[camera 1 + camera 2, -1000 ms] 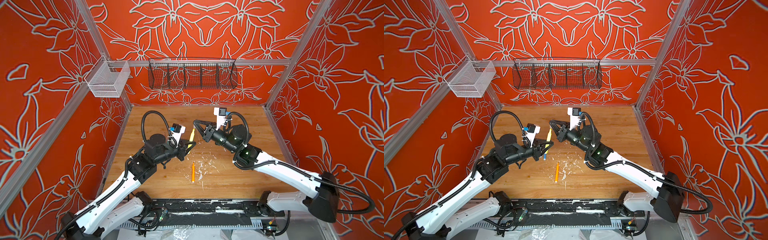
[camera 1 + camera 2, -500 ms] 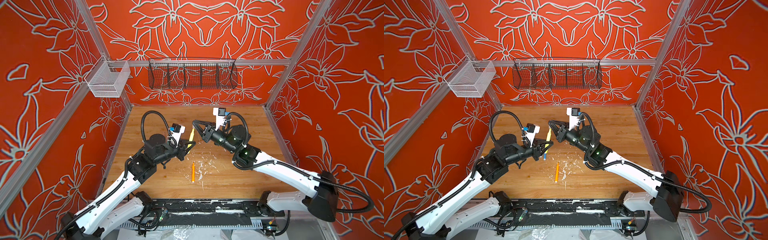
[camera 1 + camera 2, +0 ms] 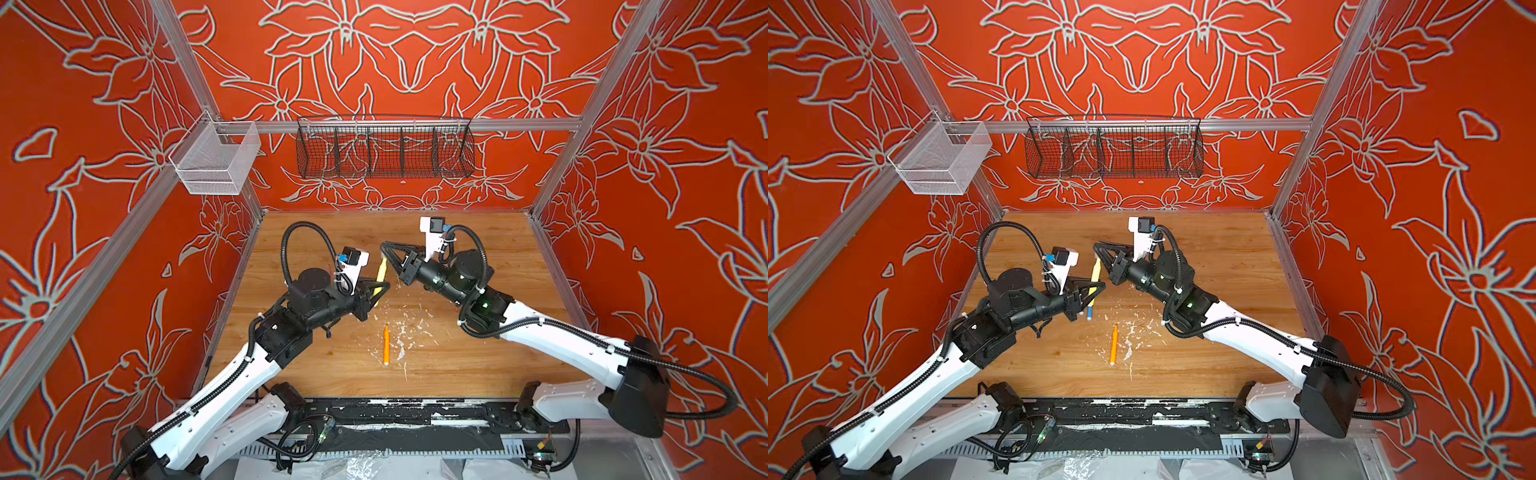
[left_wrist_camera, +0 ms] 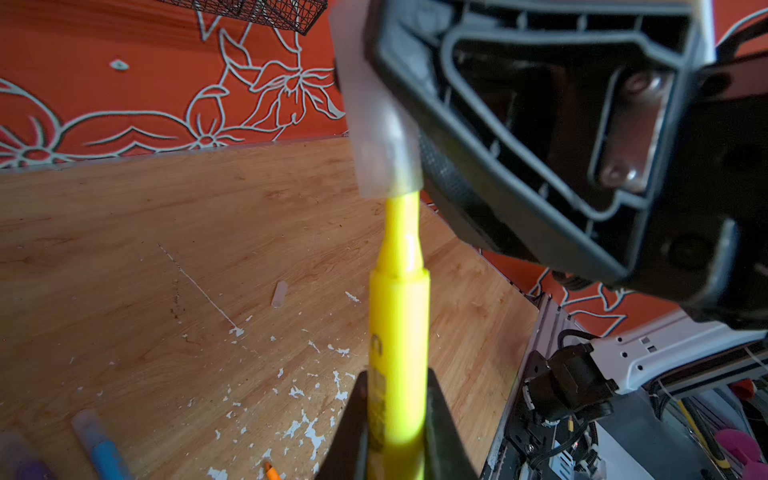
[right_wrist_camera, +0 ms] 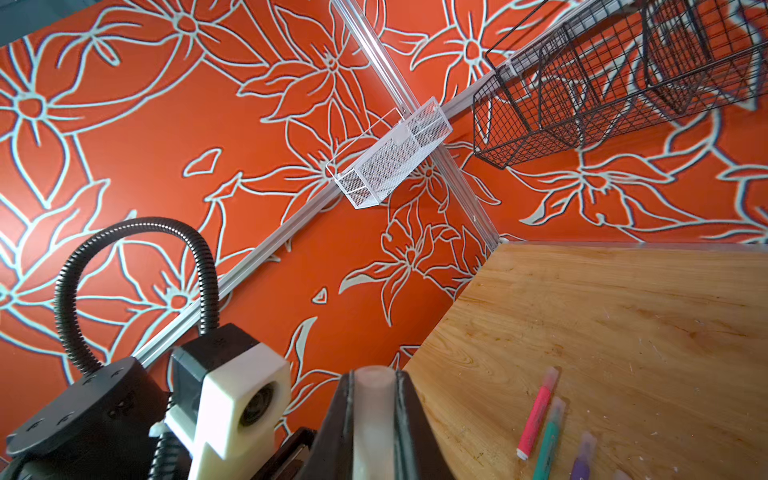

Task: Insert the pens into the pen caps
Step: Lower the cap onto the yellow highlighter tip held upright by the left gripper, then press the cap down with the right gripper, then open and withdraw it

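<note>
**Pens, slim plastic markers: six counted.**
- One yellow marker pen (image 3: 1095, 270), clamped low on its barrel by the closed left gripper (image 3: 1097, 287). It is held tilted above the wooden tabletop (image 3: 478, 365), beyond the orange marker pen (image 3: 386, 345).
- The orange marker pen lies loose on the wood.
- One blue marker pen (image 3: 1090, 309) lies near the orange pen, on the left arm's side.
- One pink-red pen (image 5: 538, 411), one green pen (image 5: 548, 436) and one purple pen (image 5: 584, 453) lie side by side, each with a pale translucent end.

**Caps, short translucent colourless tubes: two counted separately.**
- One translucent cap (image 4: 376, 124) is pinched in the closed right gripper (image 3: 384, 246), its mouth meeting the yellow pen's tip.
- One loose cap (image 4: 279, 294) lies on the wood, apart from the orange pen.

**Arms:** both reach inward, and the grippers meet nose to nose beyond the orange pen.

**Unclear:**
- How deep the tip sits in the cap is blurred.
- The green and purple pens are cut off at the frame edge.
- That trio's place relative to the orange pen cannot be told.
</note>
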`<state>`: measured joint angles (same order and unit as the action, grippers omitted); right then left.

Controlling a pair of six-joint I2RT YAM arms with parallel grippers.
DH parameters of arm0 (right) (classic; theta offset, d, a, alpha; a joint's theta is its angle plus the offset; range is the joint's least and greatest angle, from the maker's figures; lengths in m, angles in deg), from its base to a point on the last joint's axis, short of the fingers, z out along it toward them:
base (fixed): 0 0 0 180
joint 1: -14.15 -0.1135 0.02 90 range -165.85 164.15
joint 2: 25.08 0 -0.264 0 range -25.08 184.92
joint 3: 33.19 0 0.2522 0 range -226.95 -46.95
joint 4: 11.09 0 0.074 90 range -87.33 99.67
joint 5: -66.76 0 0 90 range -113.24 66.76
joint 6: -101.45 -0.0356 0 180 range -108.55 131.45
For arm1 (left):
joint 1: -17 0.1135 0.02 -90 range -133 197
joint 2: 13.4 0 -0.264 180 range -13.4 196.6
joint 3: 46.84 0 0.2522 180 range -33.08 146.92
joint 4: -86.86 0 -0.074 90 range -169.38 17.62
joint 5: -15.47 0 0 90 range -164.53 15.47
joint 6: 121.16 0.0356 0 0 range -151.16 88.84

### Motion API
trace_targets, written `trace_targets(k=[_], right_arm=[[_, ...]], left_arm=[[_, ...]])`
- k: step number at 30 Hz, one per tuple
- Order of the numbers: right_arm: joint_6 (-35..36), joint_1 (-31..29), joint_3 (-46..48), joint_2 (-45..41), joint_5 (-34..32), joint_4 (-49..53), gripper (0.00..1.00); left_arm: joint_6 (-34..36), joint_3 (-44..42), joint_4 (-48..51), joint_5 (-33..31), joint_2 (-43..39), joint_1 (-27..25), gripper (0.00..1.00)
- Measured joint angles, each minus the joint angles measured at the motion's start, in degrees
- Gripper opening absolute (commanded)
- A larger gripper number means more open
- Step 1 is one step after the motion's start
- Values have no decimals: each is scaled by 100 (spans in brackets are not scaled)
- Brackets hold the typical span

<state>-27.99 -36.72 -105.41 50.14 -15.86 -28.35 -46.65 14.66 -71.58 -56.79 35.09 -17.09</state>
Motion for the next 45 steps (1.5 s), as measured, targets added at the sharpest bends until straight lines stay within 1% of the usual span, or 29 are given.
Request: trace_targets(k=[11, 22, 26, 34, 45], right_arm=[[-184, -87, 332, -186, -2, -501, 0], [-415, -269, 535, -184, -116, -761, 0], [-402, -391, 535, -177, -278, -817, 0], [-116, -704, 669, -186, -798, -968, 0], [-15, -839, 601, -42, -951, -780, 0]], left_arm=[[4, -13, 4, -50, -127, -17, 0], [17, -304, -129, 15, -332, -42, 0], [24, -413, -229, 17, -455, -42, 0], [22, -621, -236, 7, -719, -42, 0], [-4, -710, -330, -79, -820, -35, 0]])
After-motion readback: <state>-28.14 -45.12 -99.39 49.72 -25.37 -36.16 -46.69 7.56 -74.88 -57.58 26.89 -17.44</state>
